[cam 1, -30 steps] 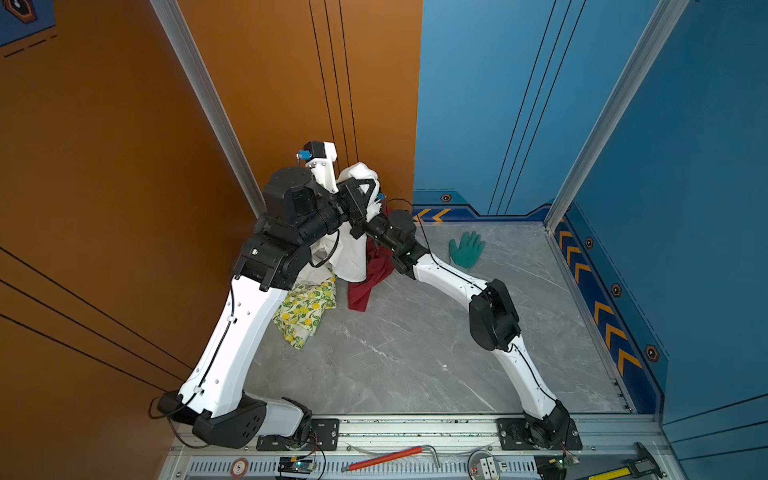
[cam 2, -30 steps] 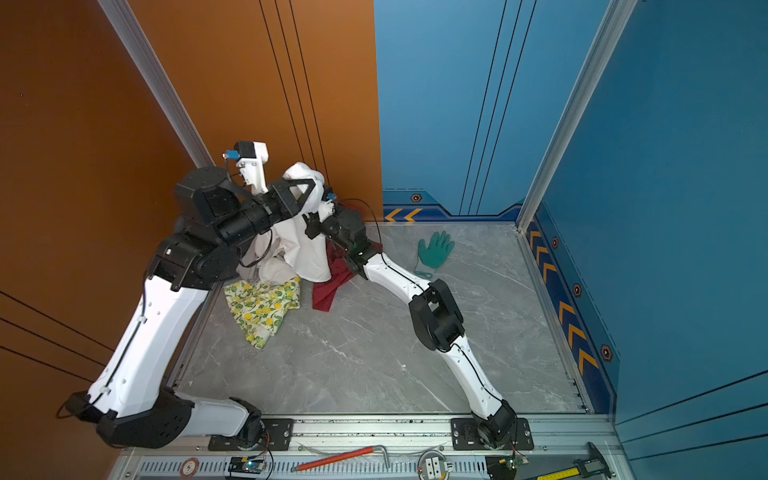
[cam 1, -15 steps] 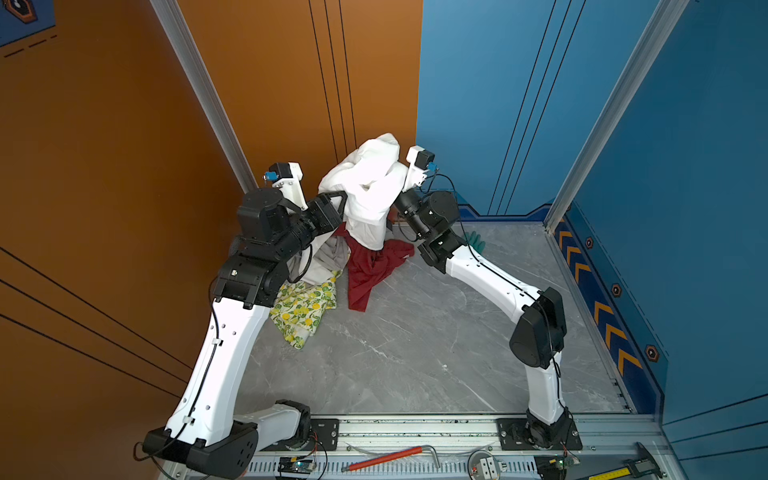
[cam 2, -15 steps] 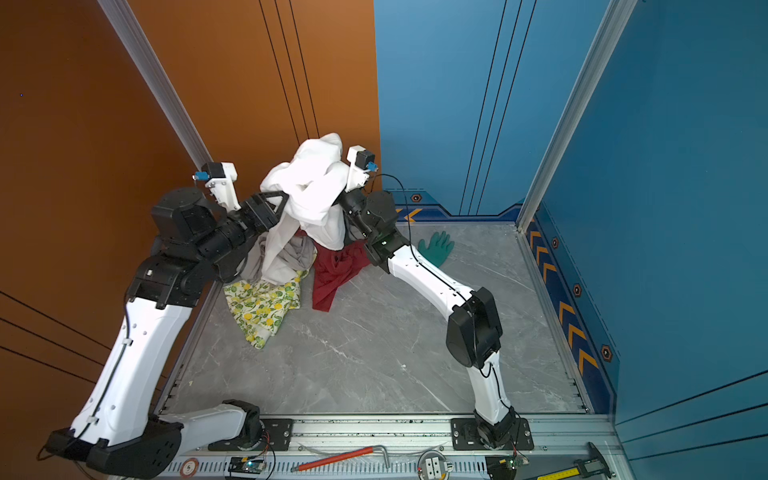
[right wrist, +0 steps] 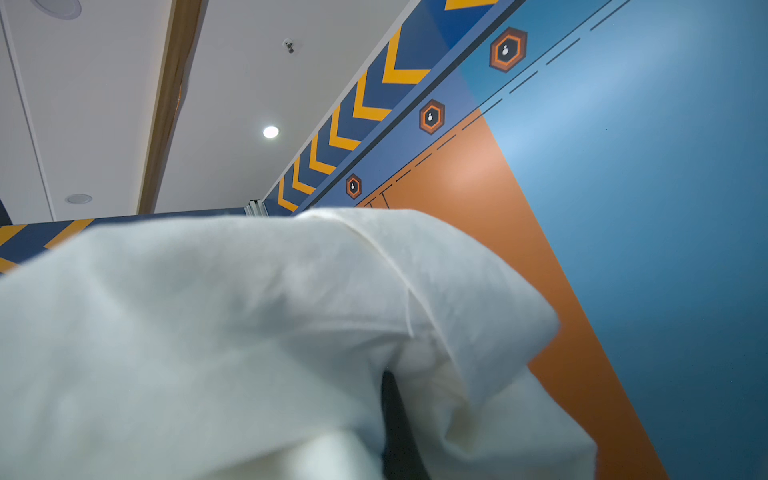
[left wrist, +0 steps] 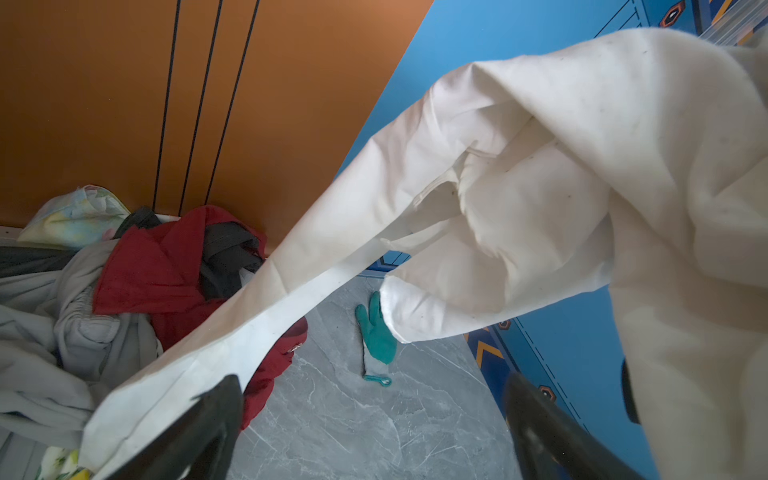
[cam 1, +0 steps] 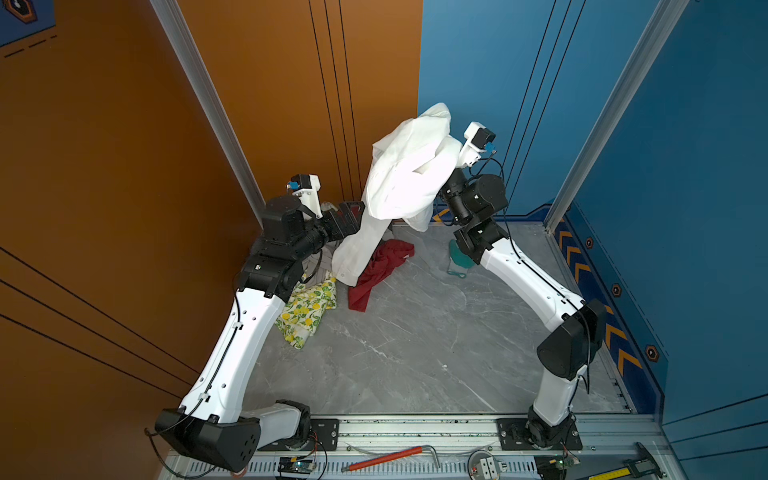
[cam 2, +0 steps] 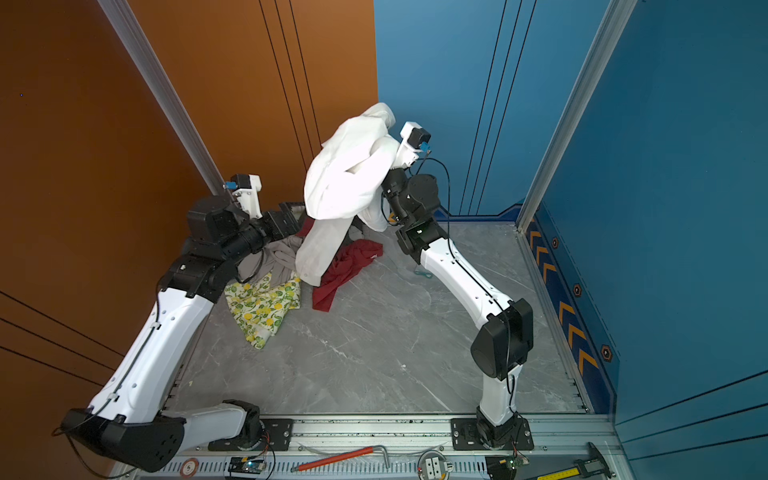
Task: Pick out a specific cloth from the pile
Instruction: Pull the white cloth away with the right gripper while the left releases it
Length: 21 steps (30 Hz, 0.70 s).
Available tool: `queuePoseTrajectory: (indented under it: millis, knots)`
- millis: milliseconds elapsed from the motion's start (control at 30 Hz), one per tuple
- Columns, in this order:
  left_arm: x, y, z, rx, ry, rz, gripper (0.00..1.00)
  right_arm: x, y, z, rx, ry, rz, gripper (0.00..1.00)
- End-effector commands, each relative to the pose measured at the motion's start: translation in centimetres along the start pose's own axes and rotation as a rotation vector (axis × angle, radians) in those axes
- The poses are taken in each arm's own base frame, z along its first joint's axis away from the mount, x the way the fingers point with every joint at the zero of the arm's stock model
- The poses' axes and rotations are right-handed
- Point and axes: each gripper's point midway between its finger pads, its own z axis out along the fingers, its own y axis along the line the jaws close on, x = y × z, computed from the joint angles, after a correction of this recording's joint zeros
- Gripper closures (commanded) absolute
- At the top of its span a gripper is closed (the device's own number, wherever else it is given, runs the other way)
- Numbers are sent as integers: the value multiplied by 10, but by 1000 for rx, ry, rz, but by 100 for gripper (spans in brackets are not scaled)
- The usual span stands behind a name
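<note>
Two of my arms meet at the far corner of the bench (cam 1: 415,353), and they are doing different things. My right gripper (right wrist: 394,415) is raised high by the seam where the orange wall (cam 1: 291,104) meets the blue one, and it is buried in the cloth (cam 1: 409,174). Its wrist view shows only a dark sliver of finger under the white folds. The gripper is pressed together on that fabric, which drapes over it in both top views (cam 2: 345,178).

From that bunch a long white strip hangs down to the left, and its lowest corner reaches the edge of the pile (cam 1: 320,270). It ends between the grey-beige garment (cam 2: 274,257) and the red cloth (cam 1: 382,266). I cannot tell whether the corner rests on them.

My left gripper (cam 1: 351,212) sits low beside that strip with its fingers spread wide and nothing pinched between them. In its wrist view the strip (left wrist: 249,324) passes right by one black finger (left wrist: 216,407); I cannot tell if they touch.

The lemon-print fabric (cam 1: 307,309) lies at the pile's near side, and a dark grey fabric (left wrist: 228,257) is tucked among the red folds. The green glove (left wrist: 376,332) lies apart from the pile on bare bench.
</note>
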Motion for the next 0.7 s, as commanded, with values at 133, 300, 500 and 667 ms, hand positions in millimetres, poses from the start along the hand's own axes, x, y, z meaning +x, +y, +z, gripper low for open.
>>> queuePoseTrajectory:
  millis: [133,300,500,667]
  knots:
    - [33,2,23,12,89,98,2,-120,0,-22,63,-154,-88,100]
    - [55,-2,36,31,149,148,2,-168,-21,-40,159,-187,-150,100]
    - [75,-17,58,106,237,202,2,-202,-52,-68,305,-189,-255,100]
    - [91,-32,73,159,295,243,2,-227,-75,-106,450,-147,-327,100]
